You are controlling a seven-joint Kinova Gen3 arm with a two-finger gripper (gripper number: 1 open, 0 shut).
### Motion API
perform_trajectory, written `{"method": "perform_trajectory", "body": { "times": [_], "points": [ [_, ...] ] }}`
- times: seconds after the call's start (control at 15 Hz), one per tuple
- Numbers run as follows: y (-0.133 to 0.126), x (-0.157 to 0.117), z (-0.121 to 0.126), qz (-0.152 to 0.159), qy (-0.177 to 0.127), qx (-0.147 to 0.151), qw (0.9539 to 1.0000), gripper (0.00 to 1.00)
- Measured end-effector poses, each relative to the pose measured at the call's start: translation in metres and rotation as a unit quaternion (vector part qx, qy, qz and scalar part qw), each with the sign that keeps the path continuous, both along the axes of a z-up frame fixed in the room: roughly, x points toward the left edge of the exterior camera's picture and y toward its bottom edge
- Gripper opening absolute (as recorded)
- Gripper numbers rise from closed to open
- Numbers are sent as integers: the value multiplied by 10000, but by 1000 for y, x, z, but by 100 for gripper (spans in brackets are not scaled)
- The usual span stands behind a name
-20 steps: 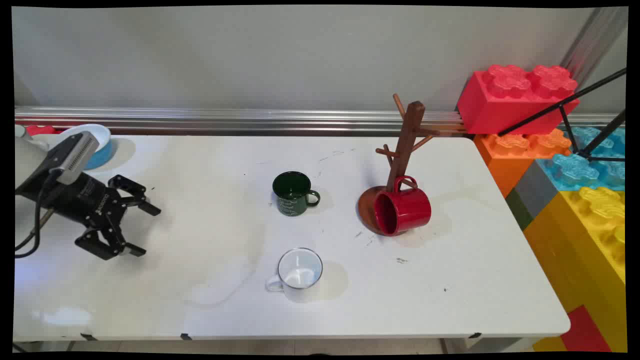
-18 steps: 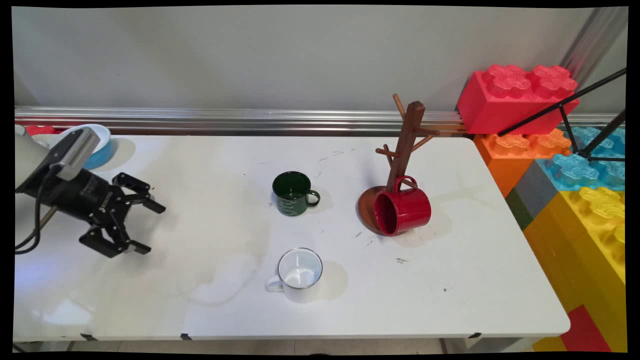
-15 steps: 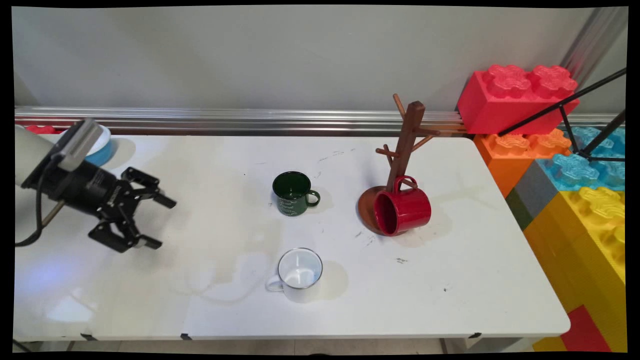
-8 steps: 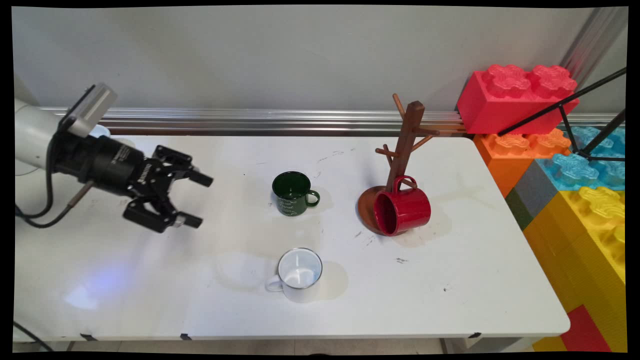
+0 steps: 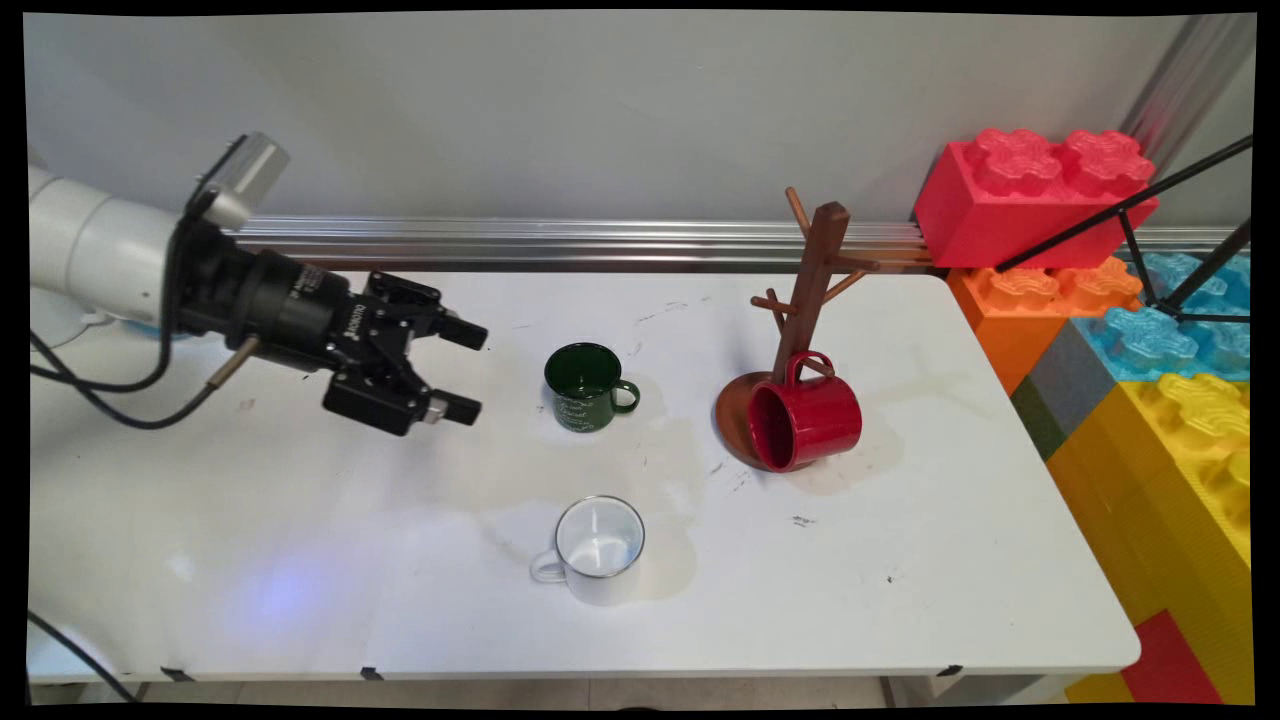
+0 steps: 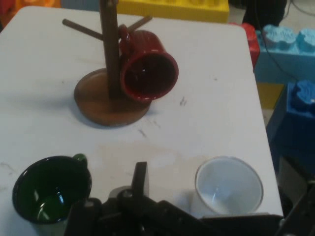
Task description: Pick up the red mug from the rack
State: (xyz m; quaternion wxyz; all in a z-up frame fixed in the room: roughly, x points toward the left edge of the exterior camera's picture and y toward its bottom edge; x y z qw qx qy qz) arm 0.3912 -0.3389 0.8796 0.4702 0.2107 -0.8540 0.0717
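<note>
Glossy white worktop (image 5: 300, 560), smooth, catching soft reflections and carrying a few dark scuffs. The green mug (image 5: 585, 387) looks like enamelled metal, shiny dark glaze; the white mug (image 5: 597, 548) has the same enamel look, with a thin dark metal rim. Red mug (image 5: 805, 423) reads as glazed ceramic, slick and bright. The mug tree (image 5: 812, 290) is brown wood, satin finish. The end effector (image 5: 465, 370) is matt black, seemingly metal or hard plastic. Behind, a brushed metal rail (image 5: 560, 240), and big moulded plastic blocks (image 5: 1030, 190).
</note>
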Motion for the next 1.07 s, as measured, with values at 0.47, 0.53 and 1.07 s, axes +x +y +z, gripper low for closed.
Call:
{"method": "perform_trajectory", "body": {
  "times": [0.47, 0.53, 1.07],
  "points": [
    [-13, -53, 7, 306, 223, 383, 9986, 100],
    [-14, -61, 8, 347, 242, 431, 9982, 100],
    [-21, -113, -4, 816, 293, 845, 9926, 100]
  ]
}}
